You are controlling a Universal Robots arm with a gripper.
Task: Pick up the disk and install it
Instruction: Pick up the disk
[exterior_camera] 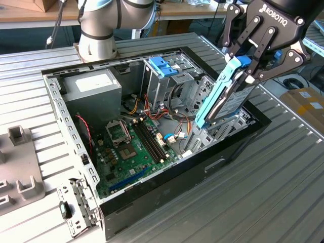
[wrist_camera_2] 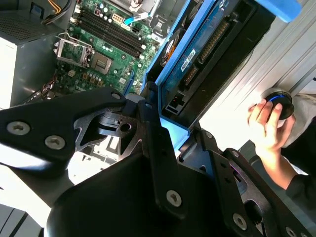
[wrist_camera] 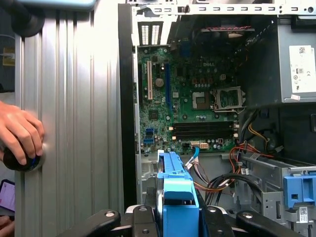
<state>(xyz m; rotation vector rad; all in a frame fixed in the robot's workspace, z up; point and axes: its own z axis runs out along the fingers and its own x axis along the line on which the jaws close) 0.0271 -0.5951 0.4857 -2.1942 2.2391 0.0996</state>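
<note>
— Where's the disk (exterior_camera: 223,98)?

— Clamped edge-on between the jaws of the gripper (exterior_camera: 255,63), which are closed onto its blue frame. Its long axis slopes down from the jaws toward the drive bay (exterior_camera: 217,132) of the open computer case (exterior_camera: 167,174).

— Touching the bay yet?

— Probably just above it; the exterior view hides that end. The second wrist view adds the disk's connector edge and a person's hand (wrist_camera_2: 266,123) well apart.

A robotics lab or workshop is suggested: an opened computer case (exterior_camera: 152,136) is laid on a ribbed aluminium counter (exterior_camera: 263,192), with cluttered benches (exterior_camera: 30,12) seen behind.
</note>
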